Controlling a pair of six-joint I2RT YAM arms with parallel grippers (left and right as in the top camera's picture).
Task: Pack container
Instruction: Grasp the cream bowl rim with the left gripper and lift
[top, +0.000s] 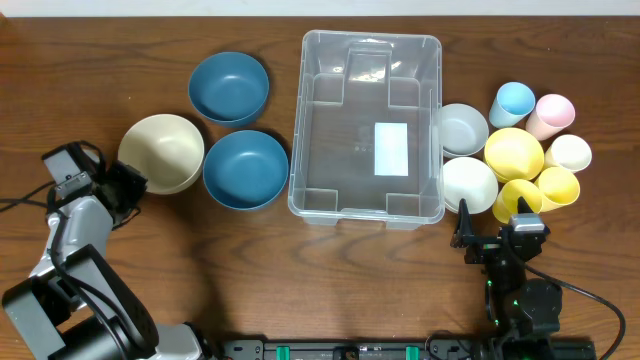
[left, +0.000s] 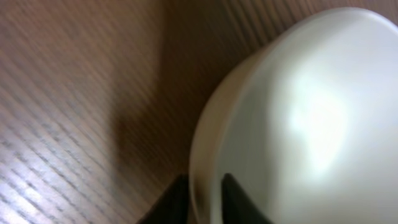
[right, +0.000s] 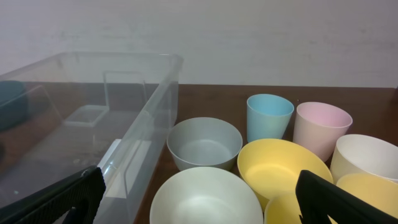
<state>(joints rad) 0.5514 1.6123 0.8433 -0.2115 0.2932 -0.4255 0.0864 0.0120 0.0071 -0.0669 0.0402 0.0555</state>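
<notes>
The container, a large clear bin with a white label on its bottom, stands empty in the middle of the table; its right wall shows in the right wrist view. A cream bowl sits at the left. My left gripper is shut on its near-left rim. In the left wrist view, the bowl fills the right half, with the left gripper holding one dark finger on each side of the rim. My right gripper is open at the front right, facing a white bowl with nothing between its fingers.
Two blue bowls lie between the cream bowl and the bin. Right of the bin are a grey bowl, a white bowl, a yellow bowl and several pastel cups.
</notes>
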